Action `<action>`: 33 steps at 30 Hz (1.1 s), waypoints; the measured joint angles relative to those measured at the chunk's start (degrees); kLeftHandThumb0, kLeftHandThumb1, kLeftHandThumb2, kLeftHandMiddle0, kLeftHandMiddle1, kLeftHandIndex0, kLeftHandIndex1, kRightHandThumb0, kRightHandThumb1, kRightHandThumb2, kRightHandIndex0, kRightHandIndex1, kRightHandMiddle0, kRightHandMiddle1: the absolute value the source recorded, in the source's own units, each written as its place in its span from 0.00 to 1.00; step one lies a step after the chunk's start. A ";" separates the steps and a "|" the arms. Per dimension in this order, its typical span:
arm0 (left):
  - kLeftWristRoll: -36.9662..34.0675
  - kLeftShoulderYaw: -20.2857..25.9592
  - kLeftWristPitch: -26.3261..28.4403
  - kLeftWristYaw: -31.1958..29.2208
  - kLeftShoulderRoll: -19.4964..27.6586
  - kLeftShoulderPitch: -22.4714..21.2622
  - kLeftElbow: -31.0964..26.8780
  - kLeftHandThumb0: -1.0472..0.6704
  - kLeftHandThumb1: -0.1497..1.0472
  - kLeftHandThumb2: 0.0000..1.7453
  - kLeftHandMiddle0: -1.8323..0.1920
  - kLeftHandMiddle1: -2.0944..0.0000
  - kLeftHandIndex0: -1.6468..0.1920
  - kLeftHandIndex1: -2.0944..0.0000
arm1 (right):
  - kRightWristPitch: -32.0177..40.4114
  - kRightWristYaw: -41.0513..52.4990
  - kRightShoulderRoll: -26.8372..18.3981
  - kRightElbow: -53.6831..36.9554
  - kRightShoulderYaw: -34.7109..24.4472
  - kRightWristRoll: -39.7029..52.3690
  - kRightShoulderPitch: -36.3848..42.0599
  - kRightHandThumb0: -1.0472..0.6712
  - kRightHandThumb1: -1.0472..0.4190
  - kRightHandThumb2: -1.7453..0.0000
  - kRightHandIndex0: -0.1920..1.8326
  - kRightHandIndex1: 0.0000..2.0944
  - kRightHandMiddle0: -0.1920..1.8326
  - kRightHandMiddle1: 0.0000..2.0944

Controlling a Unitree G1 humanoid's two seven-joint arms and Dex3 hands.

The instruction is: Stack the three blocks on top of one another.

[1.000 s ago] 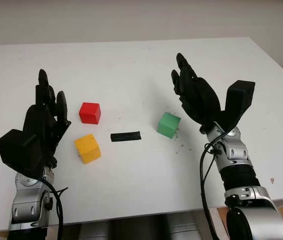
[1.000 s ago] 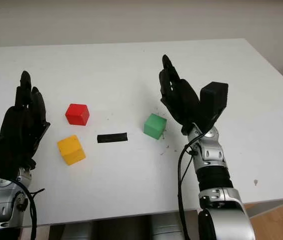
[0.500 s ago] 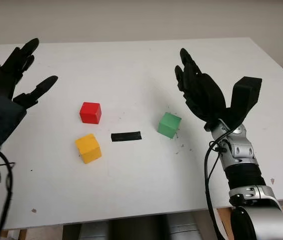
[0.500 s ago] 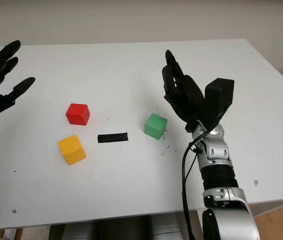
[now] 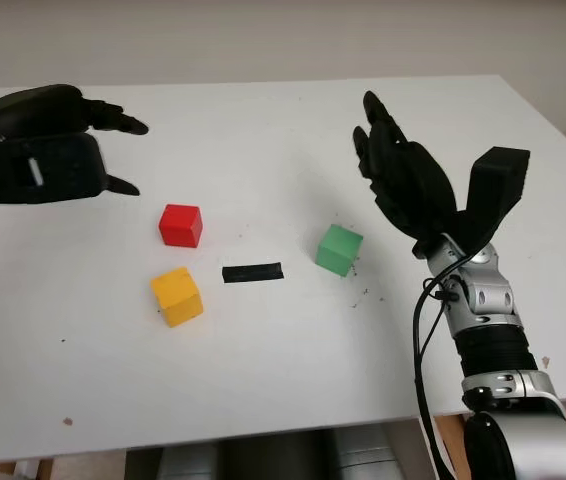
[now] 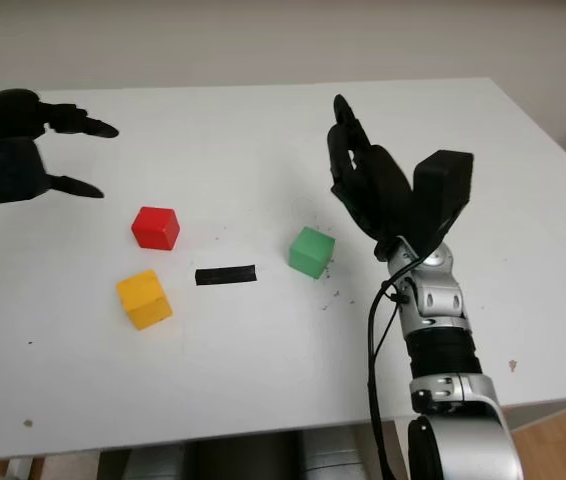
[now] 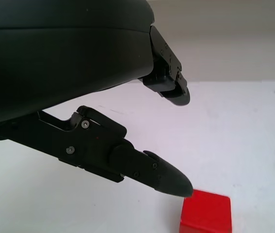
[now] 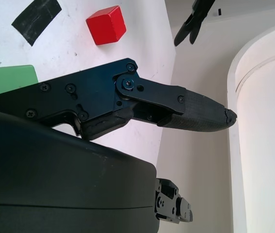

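Observation:
Three blocks lie apart on the white table (image 5: 263, 130): a red block (image 5: 180, 225) at the left, a yellow block (image 5: 176, 296) just in front of it, and a green block (image 5: 339, 249) to the right. My left hand (image 5: 58, 150) hovers open above the table, up and left of the red block (image 7: 206, 213). Open as well, my right hand (image 5: 403, 180) is raised just right of the green block (image 8: 6, 78), palm toward it, touching nothing.
A strip of black tape (image 5: 252, 272) lies flat between the yellow and green blocks. Small dark specks dot the table near the green block. The table's right edge (image 5: 553, 130) runs well to the right of my right arm.
My left hand has risen from the near left, swung up and turned so its fingers now point right toward the red block. My right hand barely shifted. The blocks stayed put.

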 measured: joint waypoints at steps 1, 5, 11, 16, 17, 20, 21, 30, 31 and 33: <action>0.83 -0.78 -0.07 0.07 -0.69 -0.57 0.82 0.23 0.87 0.03 0.87 0.98 0.69 0.94 | 0.07 -0.12 -0.05 -0.02 -0.03 0.01 0.02 0.15 0.00 0.61 0.00 0.00 0.00 0.00; 3.10 -3.16 0.29 0.14 -3.65 -2.91 4.24 0.21 0.87 0.03 0.87 0.98 0.69 0.94 | 0.13 -0.27 -0.27 -0.10 -0.02 0.00 0.01 0.15 0.00 0.60 0.00 0.00 0.00 0.00; 4.06 -5.57 -2.23 -1.30 -4.76 -4.94 7.96 0.17 0.87 0.03 0.89 0.98 0.69 0.95 | 0.41 -0.70 -0.28 -0.61 0.02 -0.01 0.01 0.15 0.00 0.60 0.00 0.00 0.00 0.00; 5.81 -7.48 -4.80 -4.49 -4.76 -6.23 8.53 0.13 0.88 0.03 0.90 0.98 0.71 0.95 | 0.64 -0.76 -0.27 -0.79 0.07 -0.01 0.01 0.15 0.00 0.60 0.00 0.00 0.00 0.00; 5.98 -7.60 -4.67 -5.44 -4.76 -6.53 8.52 0.12 0.88 0.03 0.91 0.98 0.71 0.96 | 0.64 -0.75 -0.27 -0.80 0.09 0.01 0.01 0.15 0.00 0.60 0.00 0.00 0.00 0.00; 6.23 -7.63 -4.14 -7.36 -4.74 -7.00 7.98 0.13 0.86 0.03 0.91 0.98 0.70 0.96 | 0.64 -0.69 -0.26 -0.80 0.08 0.06 0.01 0.15 0.00 0.61 0.00 0.00 0.00 0.00; 6.24 -7.63 -4.12 -7.76 -4.73 -7.00 7.62 0.13 0.86 0.03 0.91 0.98 0.70 0.95 | 0.64 -0.70 -0.26 -0.80 0.08 0.06 0.01 0.14 0.00 0.61 0.00 0.00 0.00 0.00; 7.32 -7.63 -2.94 -10.04 -3.65 -6.42 3.85 0.16 0.85 0.03 0.93 0.98 0.70 0.96 | 0.61 -0.79 -0.19 -0.76 0.08 0.07 0.01 0.14 0.00 0.61 0.00 0.00 0.00 0.00; 7.55 -7.63 -2.92 -9.96 -3.63 -6.20 3.62 0.16 0.85 0.03 0.93 0.98 0.70 0.96 | 0.60 -0.78 -0.19 -0.75 0.07 0.07 0.01 0.15 0.00 0.61 0.00 0.00 0.00 0.00; 7.96 -7.63 -3.05 -8.81 -3.62 -5.42 3.27 0.16 0.85 0.03 0.92 0.97 0.69 0.95 | 0.57 -0.74 -0.17 -0.73 0.07 0.15 0.01 0.15 0.00 0.61 0.00 0.00 0.00 0.00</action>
